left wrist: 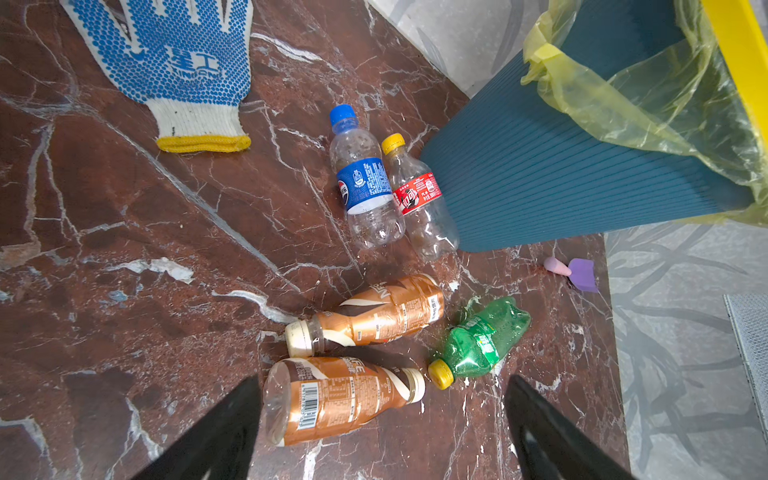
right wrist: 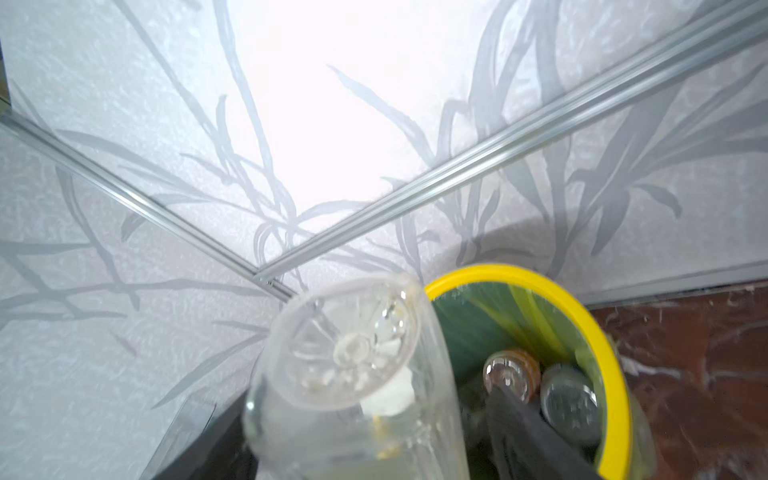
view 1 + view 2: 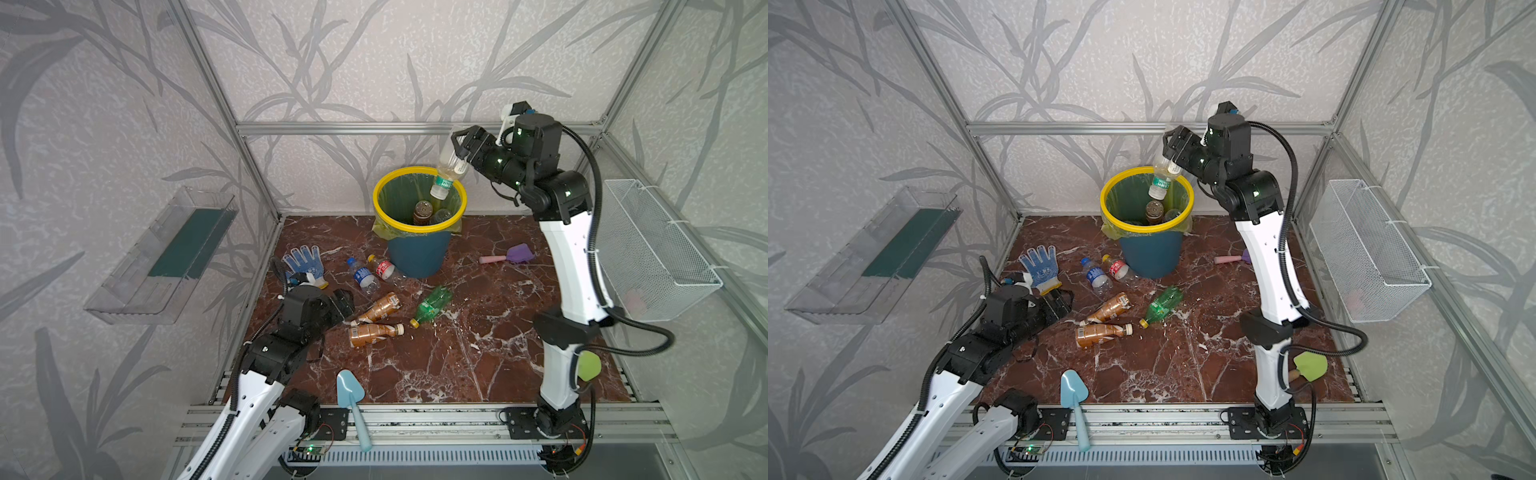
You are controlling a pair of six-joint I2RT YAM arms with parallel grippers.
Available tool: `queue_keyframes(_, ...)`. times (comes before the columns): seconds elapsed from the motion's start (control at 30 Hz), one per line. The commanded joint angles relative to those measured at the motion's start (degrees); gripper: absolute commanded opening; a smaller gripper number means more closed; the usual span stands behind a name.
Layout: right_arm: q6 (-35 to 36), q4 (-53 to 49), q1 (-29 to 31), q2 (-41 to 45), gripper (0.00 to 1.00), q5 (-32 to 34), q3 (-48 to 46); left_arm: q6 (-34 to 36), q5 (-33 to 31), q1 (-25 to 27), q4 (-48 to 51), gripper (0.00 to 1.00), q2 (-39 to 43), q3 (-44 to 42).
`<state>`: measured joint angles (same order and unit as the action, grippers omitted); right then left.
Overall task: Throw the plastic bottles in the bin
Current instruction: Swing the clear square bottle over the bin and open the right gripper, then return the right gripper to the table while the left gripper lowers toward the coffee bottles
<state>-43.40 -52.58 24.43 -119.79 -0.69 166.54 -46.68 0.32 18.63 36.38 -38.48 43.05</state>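
The teal bin (image 3: 417,253) with a yellow rim stands at the back of the table and holds two bottles (image 3: 422,212). My right gripper (image 3: 459,143) hangs open above its rim. A clear bottle (image 3: 449,166) points cap-down between the fingers; a gap shows beside it in the right wrist view (image 2: 353,374). On the table lie a blue-labelled bottle (image 3: 362,276), a red-labelled one (image 3: 384,269), two brown ones (image 3: 380,308) (image 3: 374,334) and a green one (image 3: 434,303). My left gripper (image 3: 347,305) stands open, well above the table, just left of the brown bottles, the nearer one (image 1: 332,399) in front of its fingers.
A blue-dotted glove (image 3: 305,259) lies at the left back. Scoops lie about: purple (image 3: 515,254), light blue (image 3: 351,395), green (image 3: 588,365). A white wire basket (image 3: 656,253) hangs on the right wall and a clear tray (image 3: 166,257) on the left wall.
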Motion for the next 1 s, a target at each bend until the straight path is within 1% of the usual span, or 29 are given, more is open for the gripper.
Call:
queue_keyframes(0.0,1.92,-9.26,-0.87,6.39,0.91,-1.32,-6.45,-0.87,-1.11,-0.24,2.28,0.91,2.14,1.59)
queue_keyframes(0.03,2.43,-5.94,-0.78,10.99,0.91,-1.57,-13.82,-0.70,-1.51,-0.26,2.84,0.91,2.50,1.69)
queue_keyframes(0.07,2.96,-0.88,-0.88,16.20,0.91,-1.25,-23.16,-0.57,-1.87,-0.27,3.24,0.91,2.70,1.71)
queue_keyframes(0.13,3.20,7.15,-1.17,25.77,0.91,0.64,-38.00,-0.28,-1.90,-0.26,3.48,0.91,2.72,1.74)
queue_keyframes(0.23,4.26,7.75,-2.82,34.03,0.90,0.95,-50.45,-0.14,-1.89,-0.26,3.70,0.91,2.36,1.87)
queue_keyframes(0.37,2.68,11.12,-3.33,45.10,0.89,1.08,-71.25,-0.47,-1.67,-0.29,3.24,0.91,2.11,0.75)
queue_keyframes(0.47,0.63,13.05,-3.38,50.80,0.88,-0.23,-85.80,-0.78,-1.07,-0.32,2.81,0.91,1.51,-0.05)
queue_keyframes(0.53,-0.55,14.04,-3.16,53.56,0.87,-1.35,-93.90,-0.79,-0.61,-0.26,2.67,0.91,0.79,-0.31)
queue_keyframes(0.7,-3.67,16.17,-0.70,59.21,0.87,-2.72,-109.85,0.13,0.81,-0.26,2.85,0.91,-1.26,-0.76)
queue_keyframes(0.87,-6.83,18.37,3.15,61.54,0.86,-3.18,-119.10,1.40,4.30,-0.29,1.70,0.91,-4.38,-1.86)
queue_keyframes(0.97,-8.43,19.48,6.28,61.95,0.86,-2.56,-122.32,2.05,6.82,-0.29,1.25,0.91,-6.78,-2.40)
